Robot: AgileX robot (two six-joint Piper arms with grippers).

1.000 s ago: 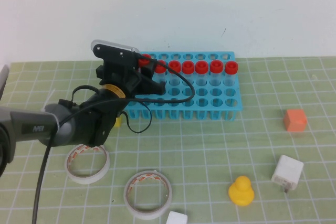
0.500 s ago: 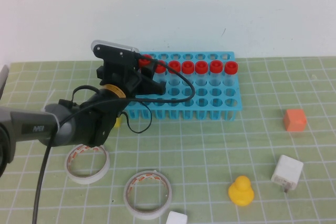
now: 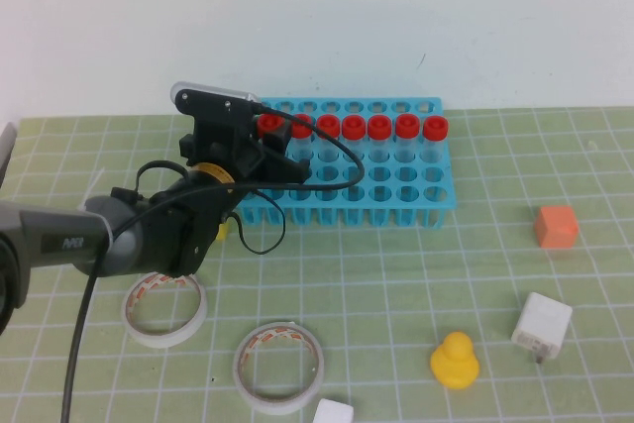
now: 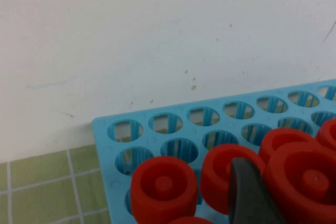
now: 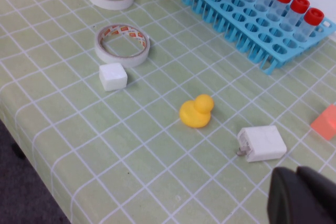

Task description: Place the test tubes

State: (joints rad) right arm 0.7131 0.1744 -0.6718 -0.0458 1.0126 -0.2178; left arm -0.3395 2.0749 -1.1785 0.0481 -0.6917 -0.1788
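The rack is smooth blue plastic — the test tubes clear, their caps glossy red — and the tabletop is a matt green.

**Clearance check: desk and rack**

Blocked over the left end of the blue rack by the left tool, clamped on a test tube, with arm and black cable trailing across the near-left desk. Barred toward the rack's back by six red-capped tubes in a row. Hemmed in behind by the wall. Open above the rack's front rows. Passable across the bare middle strip between rack and yellow duck. Cluttered along the near side by two tape rolls, white cube, duck and white adapter. Narrowed at right by a lone orange cube. Overhung near the adapter by the closed right tool, well apart from the rack.
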